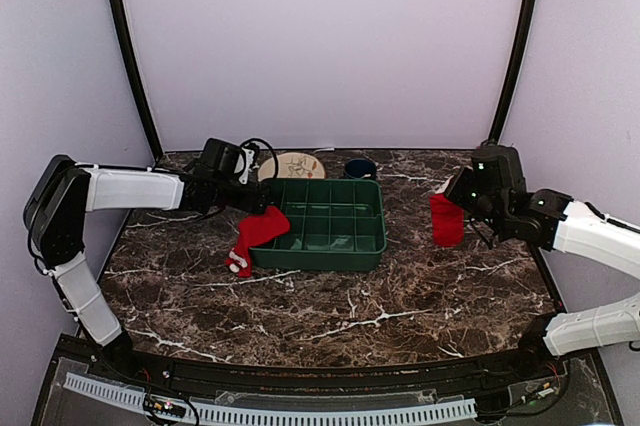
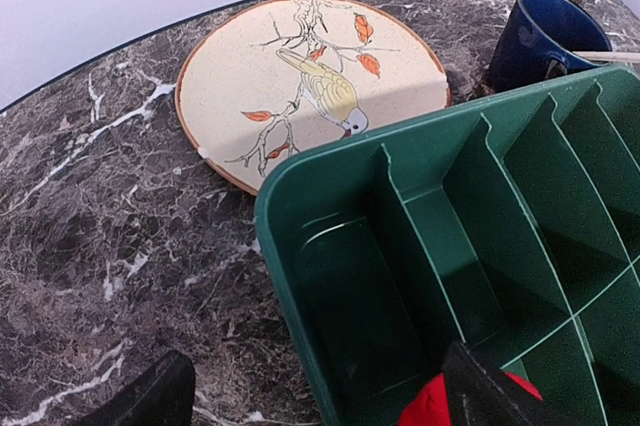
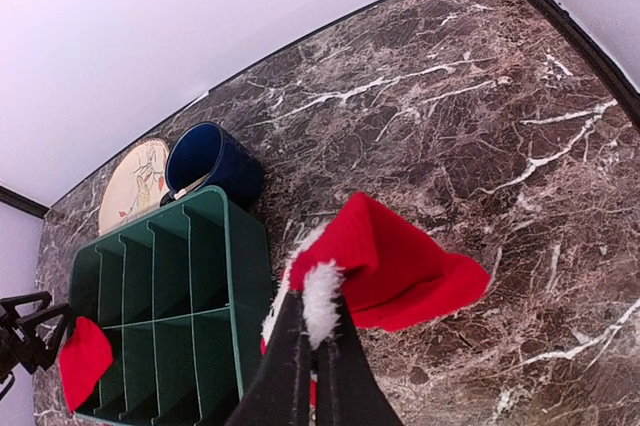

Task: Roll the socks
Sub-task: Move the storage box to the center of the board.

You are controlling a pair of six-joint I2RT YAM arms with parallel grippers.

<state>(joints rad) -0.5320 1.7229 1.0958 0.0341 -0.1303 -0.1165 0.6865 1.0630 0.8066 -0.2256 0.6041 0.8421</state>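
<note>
Right wrist: R fingers [image 3: 287, 371] pinch sock [image 3: 395, 261]; other sock [image 3: 83, 361] on tray [image 3: 246, 291] edge.

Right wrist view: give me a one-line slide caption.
Right gripper pinching a red sock by its white trim; second sock on the green tray's left rim, mug and plate behind.

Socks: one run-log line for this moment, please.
left hand: open at tray corner | first sock: draped over tray rim | right hand: shut on second sock's white trim
</note>
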